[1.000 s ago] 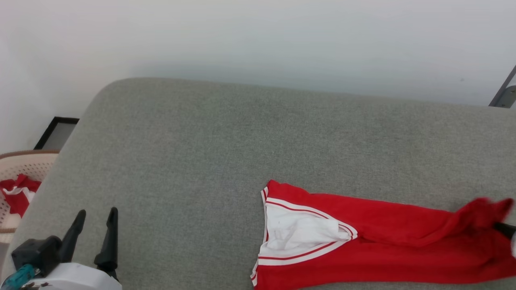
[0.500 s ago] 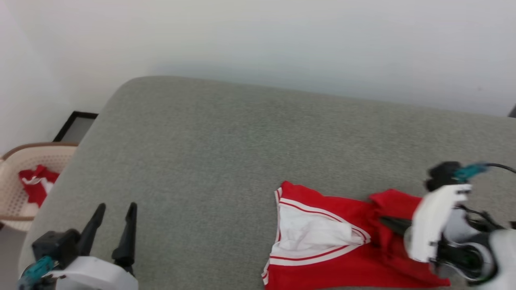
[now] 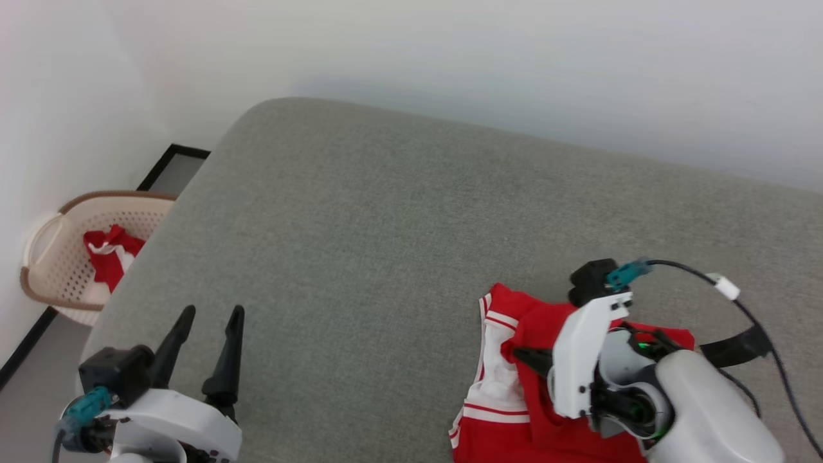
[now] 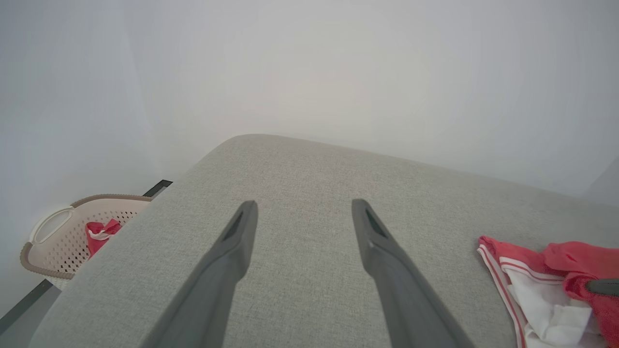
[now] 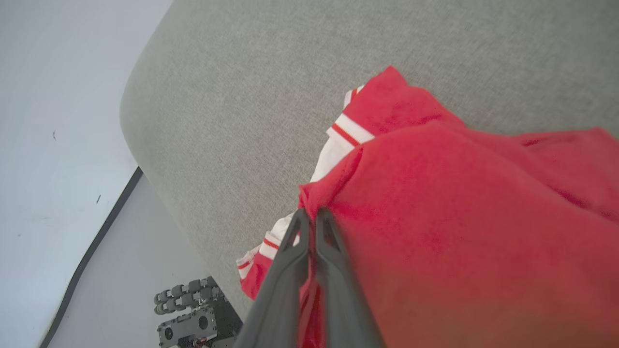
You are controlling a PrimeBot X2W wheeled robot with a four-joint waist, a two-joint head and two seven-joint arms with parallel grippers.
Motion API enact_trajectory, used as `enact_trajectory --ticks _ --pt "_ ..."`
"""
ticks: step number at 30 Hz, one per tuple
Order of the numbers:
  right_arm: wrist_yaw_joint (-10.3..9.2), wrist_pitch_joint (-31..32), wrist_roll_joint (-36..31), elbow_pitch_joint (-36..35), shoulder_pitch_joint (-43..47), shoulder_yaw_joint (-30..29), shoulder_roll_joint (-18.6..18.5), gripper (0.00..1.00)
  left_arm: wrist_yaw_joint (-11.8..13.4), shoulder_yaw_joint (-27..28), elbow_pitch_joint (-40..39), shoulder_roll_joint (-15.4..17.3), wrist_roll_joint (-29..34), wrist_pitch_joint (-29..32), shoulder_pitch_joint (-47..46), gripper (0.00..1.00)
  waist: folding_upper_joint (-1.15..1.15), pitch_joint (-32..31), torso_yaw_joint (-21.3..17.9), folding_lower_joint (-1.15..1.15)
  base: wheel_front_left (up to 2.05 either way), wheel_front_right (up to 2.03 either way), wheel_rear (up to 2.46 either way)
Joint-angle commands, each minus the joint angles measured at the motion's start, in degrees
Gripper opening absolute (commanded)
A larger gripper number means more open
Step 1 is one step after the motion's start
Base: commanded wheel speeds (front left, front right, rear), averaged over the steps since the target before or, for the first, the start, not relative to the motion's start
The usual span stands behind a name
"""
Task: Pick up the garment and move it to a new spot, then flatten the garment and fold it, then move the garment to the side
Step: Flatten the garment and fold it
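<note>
Fold step, by the look. Right end effector [image 5: 309, 215] pinches the garment [image 3: 533, 325] hem, doubled over at the grey cushion's [image 3: 386, 225] near right. Left end effector [image 3: 212, 312] is spread and empty. Next: lay hem square, release.

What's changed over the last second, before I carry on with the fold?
The right gripper, shut on the garment, carried its red end leftward over the white sleeve, doubling it over. The head camera turned too. The left gripper stayed open and idle; basket unchanged.
</note>
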Motion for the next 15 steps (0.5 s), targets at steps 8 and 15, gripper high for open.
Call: enact_trajectory --ticks 8,15 --pt "-0.10 -8.27 -0.49 11.29 -4.74 4.87 1.84 0.50 -1.33 -0.35 1.91 -1.00 0.20 -0.41 -1.48 1.00 0.00 0.44 0.73 0.00 0.00 0.00 0.00" --pt "-0.10 -11.73 3.42 13.45 -6.48 9.86 1.41 1.00 -1.26 0.37 2.66 -0.44 0.19 -0.60 0.10 1.00 0.00 -1.71 -1.49 0.00 0.00 0.00 0.00"
